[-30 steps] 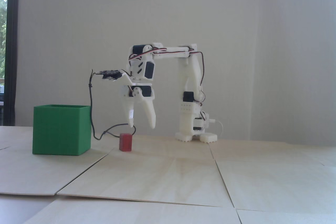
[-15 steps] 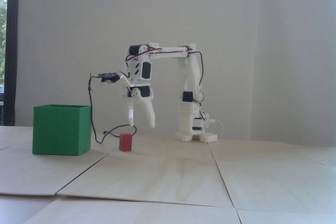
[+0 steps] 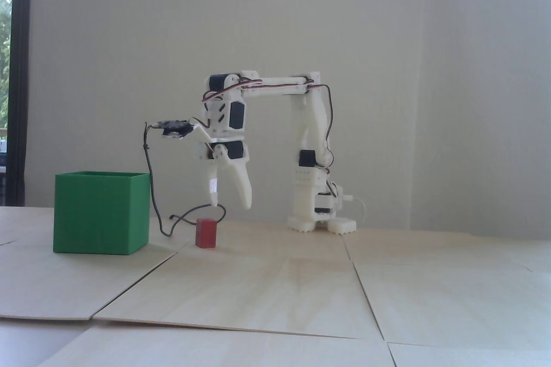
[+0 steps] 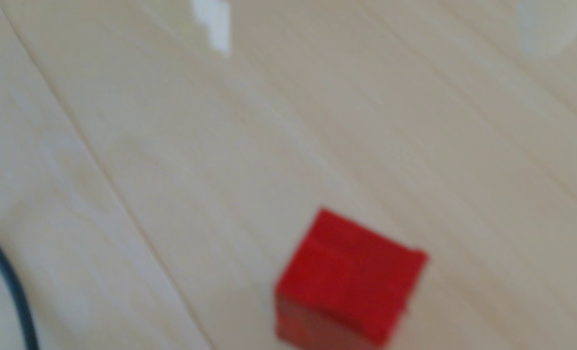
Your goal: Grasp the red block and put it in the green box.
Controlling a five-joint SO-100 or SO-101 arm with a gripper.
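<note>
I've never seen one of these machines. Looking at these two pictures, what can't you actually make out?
- Inside of the green box: the fixed view looks level at its walls, so any contents are hidden.
- Red block: blurred in the wrist view, and partly cut off at the bottom edge.
- The gripper: its open fingers hang above the block in the fixed view; how well they line up in depth cannot be told.

The red block (image 3: 207, 232) is standing upright on the pale wooden tabletop, a small matte cuboid a touch taller than wide, sitting just to the right of the green box (image 3: 101, 213) in the fixed view, with a clear gap between them. In the blurred wrist view the red block (image 4: 347, 279) is showing its top face and one darker side. The green box is resting flat, open side up, towering well above the block.
</note>
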